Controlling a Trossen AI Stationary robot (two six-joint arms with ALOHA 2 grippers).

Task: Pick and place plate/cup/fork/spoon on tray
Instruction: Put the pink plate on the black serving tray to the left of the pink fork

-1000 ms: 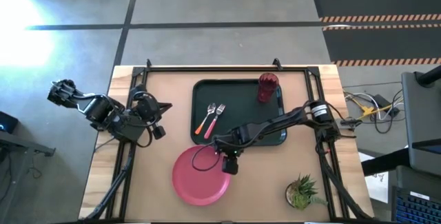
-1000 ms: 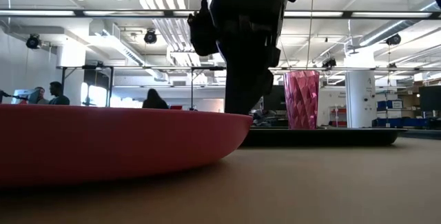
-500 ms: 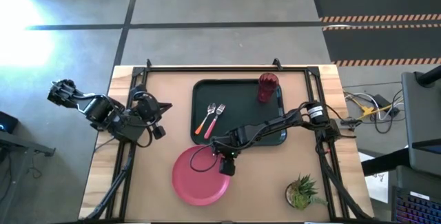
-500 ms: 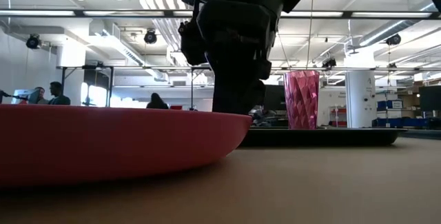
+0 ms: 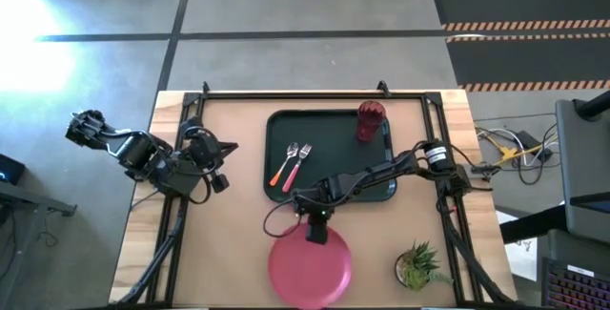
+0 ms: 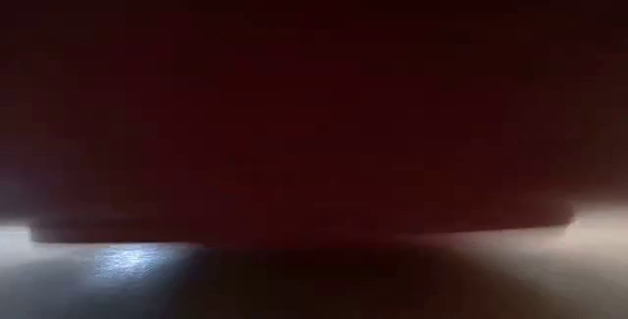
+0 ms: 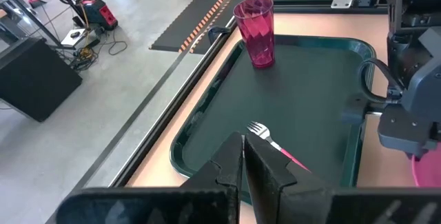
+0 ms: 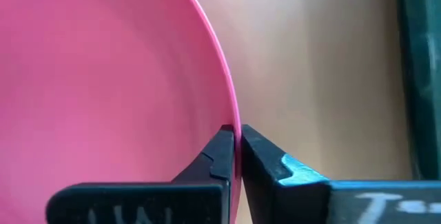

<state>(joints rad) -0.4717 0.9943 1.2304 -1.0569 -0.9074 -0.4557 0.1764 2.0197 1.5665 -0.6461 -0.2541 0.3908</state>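
High view: plate (image 5: 310,271) now nearer table's front edge, right claw (image 5: 317,234) clamped on its rim.

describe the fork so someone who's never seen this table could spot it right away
Find the dark green tray in the middle of the table. Two small utensils lie side by side near its left end; the fork is the one nearer the tray's middle. Its handle is pink-red, while the spoon beside it has an orange one.

low view dark, perhaps blocked
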